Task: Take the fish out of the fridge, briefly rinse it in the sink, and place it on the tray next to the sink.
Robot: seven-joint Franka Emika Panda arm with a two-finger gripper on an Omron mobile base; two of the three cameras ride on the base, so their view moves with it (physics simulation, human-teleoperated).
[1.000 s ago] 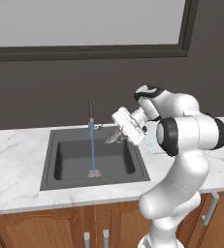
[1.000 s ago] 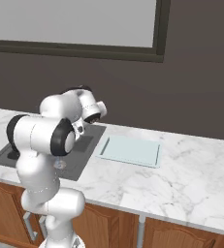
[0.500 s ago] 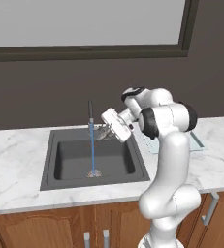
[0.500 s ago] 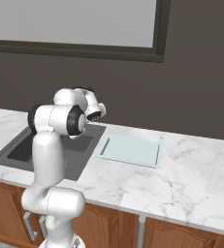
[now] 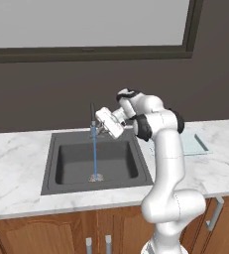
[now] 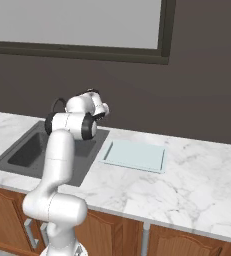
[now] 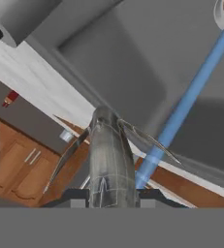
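Gripper (image 5: pixel 104 130) over the sink (image 5: pixel 66 168), high above the basin floor, just right of the tap (image 5: pixel 92 113). Fingers pinch the fish (image 7: pixel 111 160) between them; the hand view has the grey body running up from the gripper (image 7: pixel 112 196), thin fins splayed to either side.

Blue water stream (image 5: pixel 94 154) falls from the tap to the drain. In the hand view the stream (image 7: pixel 191 97) passes just beside the fish; touching or not, cannot tell. From the left base view the fish itself is too small to make out against the hand.

Tray (image 6: pixel 134 155) flat on the marble counter (image 6: pixel 197 175), just right of the sink (image 6: pixel 22 150), well apart from the gripper. Its corner also shows past the arm in the left base view (image 5: pixel 195 144).

Arm bent at the elbow, forearm reaching left across the basin's back edge. Dark wall and window frame (image 5: pixel 86 52) behind. Wood cabinets (image 5: pixel 46 233) below the counter.
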